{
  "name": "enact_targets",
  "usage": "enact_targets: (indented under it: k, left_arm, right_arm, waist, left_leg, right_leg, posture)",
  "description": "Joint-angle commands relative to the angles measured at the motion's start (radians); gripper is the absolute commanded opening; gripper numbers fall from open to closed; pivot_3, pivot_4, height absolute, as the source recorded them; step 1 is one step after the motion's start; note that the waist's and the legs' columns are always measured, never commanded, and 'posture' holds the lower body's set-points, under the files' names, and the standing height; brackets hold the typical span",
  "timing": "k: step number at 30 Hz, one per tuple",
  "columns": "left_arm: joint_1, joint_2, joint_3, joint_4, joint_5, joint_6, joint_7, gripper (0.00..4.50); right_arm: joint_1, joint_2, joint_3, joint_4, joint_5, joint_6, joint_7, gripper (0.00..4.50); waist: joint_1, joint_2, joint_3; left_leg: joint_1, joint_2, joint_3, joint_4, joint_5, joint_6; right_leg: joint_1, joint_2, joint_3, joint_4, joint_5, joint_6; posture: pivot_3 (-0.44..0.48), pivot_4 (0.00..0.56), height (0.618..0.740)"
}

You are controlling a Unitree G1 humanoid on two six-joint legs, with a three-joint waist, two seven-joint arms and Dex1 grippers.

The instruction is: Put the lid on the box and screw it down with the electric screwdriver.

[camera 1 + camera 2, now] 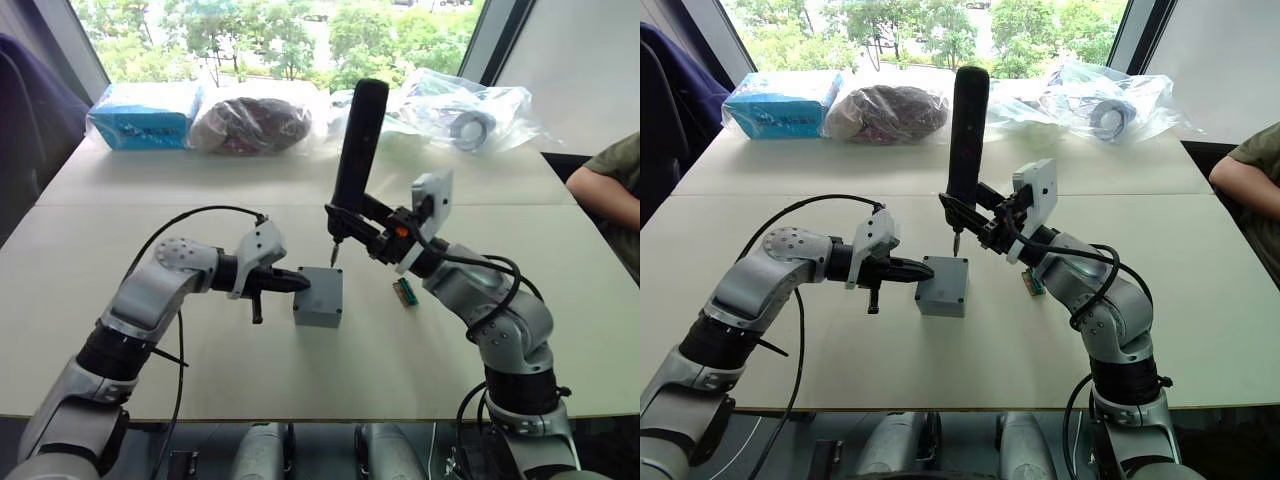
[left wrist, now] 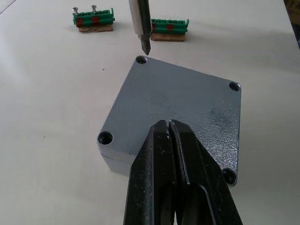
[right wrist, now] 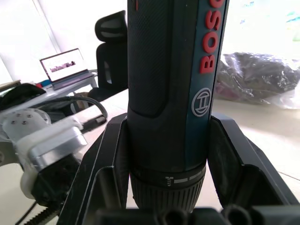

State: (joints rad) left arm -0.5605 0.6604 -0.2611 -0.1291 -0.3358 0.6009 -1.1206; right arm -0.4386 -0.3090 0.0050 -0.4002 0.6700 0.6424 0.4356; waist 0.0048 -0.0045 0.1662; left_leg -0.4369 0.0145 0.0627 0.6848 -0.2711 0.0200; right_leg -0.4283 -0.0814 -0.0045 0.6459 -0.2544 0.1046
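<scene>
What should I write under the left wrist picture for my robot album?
Shut left gripper presses the lid while the screwdriver aims at a corner hole.

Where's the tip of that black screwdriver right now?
The electric screwdriver stands upright in the right end effector, its bit hovering just above a corner screw hole of the lid.
</scene>
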Motion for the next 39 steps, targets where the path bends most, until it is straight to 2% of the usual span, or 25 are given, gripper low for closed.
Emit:
enact_targets:
  k: [1, 11, 17, 24, 30, 34, 39]
  left_arm:
    - [0.015, -0.004, -0.029, -0.006, 0.016, 0.022, 0.003, 0.0]
    - [0.004, -0.032, -0.039, -0.054, 0.009, 0.074, 0.024, 0.0]
    - [0.019, -0.02, -0.052, -0.04, 0.027, 0.068, 0.022, 0.0]
    - [0.049, -0.042, -0.022, 0.043, 0.001, 0.066, 0.033, 0.0]
    - [0.069, -0.045, -0.049, 0.067, 0.037, 0.026, 0.036, 0.0]
    - [0.069, -0.044, -0.065, 0.056, 0.048, 0.018, 0.037, 0.0]
    - [0.068, -0.045, -0.069, 0.049, 0.047, 0.017, 0.039, 0.0]
  right_arm:
    - [0.004, -0.007, -0.002, -0.01, -0.044, -0.082, 0.036, 1.76]
    - [0.053, -0.005, 0.02, 0.036, -0.134, -0.147, 0.062, 1.76]
    - [0.139, -0.017, 0.082, 0.032, -0.205, -0.186, 0.081, 1.76]
    - [0.207, 0.014, 0.126, 0.113, -0.296, -0.214, 0.022, 1.76]
    - [0.209, 0.02, 0.123, 0.144, -0.313, -0.205, -0.004, 1.76]
    - [0.208, 0.018, 0.125, 0.169, -0.327, -0.2, -0.019, 1.76]
    - [0.209, 0.017, 0.125, 0.189, -0.34, -0.19, -0.042, 1.76]
  waist:
    - [0.0, 0.0, 0.0]
    - [0.003, 0.0, 0.0]
    - [0.003, -0.002, -0.002]
    - [-0.003, -0.006, -0.009]
    - [-0.002, -0.009, -0.026]
    - [-0.001, -0.011, -0.033]
    - [0.0, -0.011, -0.038]
  left_leg:
    - [0.001, 0.0, 0.0, 0.0, 0.0, 0.0]
    - [0.002, 0.0, 0.0, 0.0, 0.0, 0.0]
    - [0.005, 0.0, 0.0, 0.0, 0.0, 0.0]
    - [0.031, 0.002, 0.0, -0.007, -0.002, 0.002]
    - [0.035, 0.002, -0.001, -0.009, -0.002, 0.001]
    - [0.047, 0.001, 0.0, -0.02, -0.002, 0.001]
    - [0.047, 0.0, -0.001, -0.021, -0.002, 0.001]
  right_leg:
    - [0.001, 0.0, 0.0, 0.0, 0.0, 0.0]
    - [0.002, 0.0, 0.0, 0.0, 0.0, 0.0]
    - [0.005, 0.0, 0.0, 0.0, 0.0, 0.0]
    - [0.03, 0.0, 0.0, -0.006, -0.005, -0.005]
    - [0.034, -0.001, -0.001, -0.009, -0.005, -0.006]
    - [0.04, -0.004, -0.001, -0.016, -0.007, -0.011]
    - [0.04, -0.01, -0.001, -0.016, -0.008, -0.013]
  posture:
    - [0.0, 0.15, 0.74]
    - [0.0, 0.15, 0.74]
    - [0.0, 0.15, 0.74]
    - [0.0, 0.15, 0.74]
    - [0.0, 0.15, 0.74]
    - [0.0, 0.15, 0.74]
    - [0.0, 0.15, 0.74]
